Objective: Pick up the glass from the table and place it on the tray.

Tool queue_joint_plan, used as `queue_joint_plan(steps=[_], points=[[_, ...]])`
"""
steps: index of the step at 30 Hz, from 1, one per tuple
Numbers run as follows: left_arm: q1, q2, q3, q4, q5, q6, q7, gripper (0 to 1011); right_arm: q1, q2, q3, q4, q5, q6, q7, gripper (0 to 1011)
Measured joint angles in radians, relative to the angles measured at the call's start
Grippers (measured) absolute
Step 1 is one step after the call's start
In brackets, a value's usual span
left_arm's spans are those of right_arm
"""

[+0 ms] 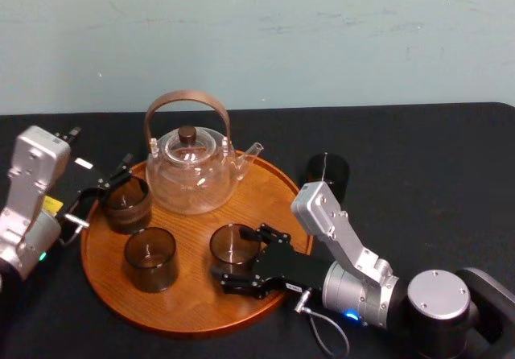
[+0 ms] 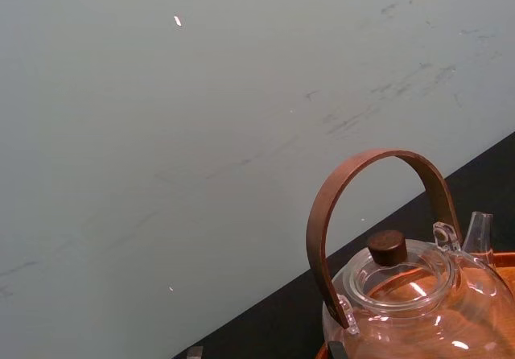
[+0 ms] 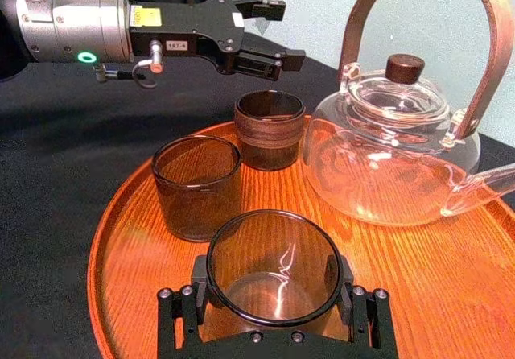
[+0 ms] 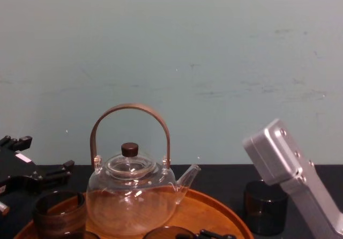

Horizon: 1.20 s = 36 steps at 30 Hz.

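The round wooden tray [image 1: 193,304] holds a glass teapot [image 1: 193,172] and three smoky glasses. My right gripper [image 1: 243,258] is shut on the glass [image 1: 235,246] nearest the tray's right front, and that glass [image 3: 273,266] rests on the wood with a finger [image 3: 179,315] against each side. A banded glass [image 1: 126,204] and a plain one [image 1: 150,258] stand at the tray's left. My left gripper [image 1: 113,179] hovers open just above and behind the banded glass [image 3: 269,129], holding nothing. A darker glass [image 1: 326,174] stands on the black table right of the tray.
The teapot [image 4: 131,191], with its tall brown handle, fills the back of the tray [image 4: 214,213]. The dark glass [image 4: 264,207] sits close behind my right forearm [image 4: 278,153]. A pale wall borders the table's far edge, and bare black cloth stretches out to the right.
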Motion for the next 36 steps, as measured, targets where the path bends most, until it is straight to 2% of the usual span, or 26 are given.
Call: queue_joint_plan(steps=[8,11,13,28,36], points=[[0.0,0.0,0.0,0.0,0.0,0.0,0.0,1001,0.0,0.0,0.001,-0.001,0.0,0.0,-0.001,916],[0.0,0.0,0.0,0.0,0.0,0.0,0.0,1001,0.0,0.001,0.001,-0.001,0.0,-0.001,-0.001,941],[0.0,0.0,0.0,0.0,0.0,0.0,0.0,1001,-0.001,0.001,0.001,-0.001,0.0,-0.001,-0.001,1000],[0.0,0.0,0.0,0.0,0.0,0.0,0.0,1002,-0.005,0.004,0.007,-0.008,0.005,-0.011,-0.001,1002],[0.0,0.0,0.0,0.0,0.0,0.0,0.0,1002,-0.04,0.042,0.04,-0.102,0.014,-0.062,-0.012,1002]])
